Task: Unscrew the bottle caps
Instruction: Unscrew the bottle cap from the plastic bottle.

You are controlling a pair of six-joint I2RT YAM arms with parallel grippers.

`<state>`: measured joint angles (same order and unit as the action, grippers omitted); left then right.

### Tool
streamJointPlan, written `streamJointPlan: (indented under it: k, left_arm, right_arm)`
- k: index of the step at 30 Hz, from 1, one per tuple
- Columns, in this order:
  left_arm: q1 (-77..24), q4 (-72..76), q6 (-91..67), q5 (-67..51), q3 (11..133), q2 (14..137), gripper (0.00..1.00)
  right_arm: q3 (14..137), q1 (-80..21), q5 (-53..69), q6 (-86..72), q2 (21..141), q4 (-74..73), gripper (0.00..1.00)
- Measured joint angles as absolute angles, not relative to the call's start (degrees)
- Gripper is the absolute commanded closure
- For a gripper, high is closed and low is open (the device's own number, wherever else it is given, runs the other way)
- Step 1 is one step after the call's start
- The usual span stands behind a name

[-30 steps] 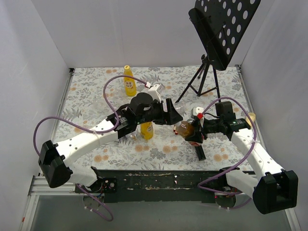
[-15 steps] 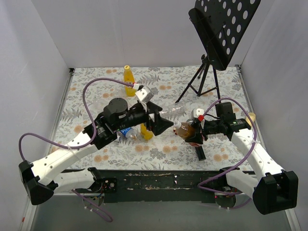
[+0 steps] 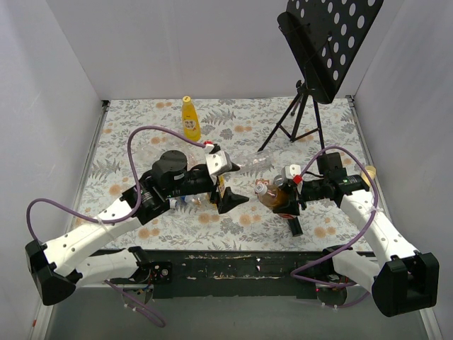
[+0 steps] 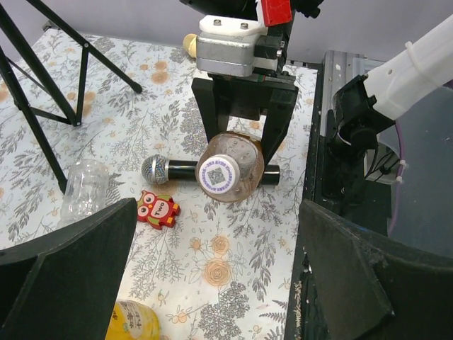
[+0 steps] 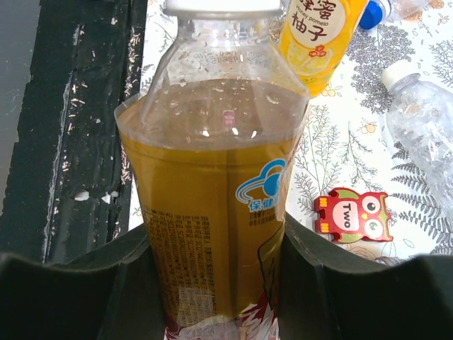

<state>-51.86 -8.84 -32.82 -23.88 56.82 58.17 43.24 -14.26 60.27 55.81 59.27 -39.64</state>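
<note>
The right gripper is clamped on the brown bottle. It holds the bottle off the tabletop, tipped on its side. The white cap is on the neck and points at the left arm. The left gripper has its jaws wide apart and holds nothing. It sits near the cap but does not touch it.

So the step in hand looks like the midst of this bottle's unscrewing: the bottle is held ready, and the left gripper has let go of the cap and backed off to grip it again. Next, the left gripper would need to move in until the cap sits between its jaws. Then it would close and turn. The cap is small and the jaws are wide, so it must line up well. The right gripper must hold firm, or the bottle may spin along.

Nothing sits between the left gripper and the cap. Under the bottle a microphone lies on the tabletop, with a little red owl just beside it. A clear bottle lies near them. A yellow bottle stands close by the left arm and could get bumped. A music stand stands at the back, well apart.
</note>
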Motion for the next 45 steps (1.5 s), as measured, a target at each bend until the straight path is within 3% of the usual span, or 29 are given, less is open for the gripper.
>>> streamJointPlan:
  k: [45]
  left_arm:
    - [-51.9,-5.8,-29.3,-32.8,56.8,68.9,0.03]
  right_arm:
    - [42.2,-14.3,61.6,63.0,58.5,-43.4,0.99]
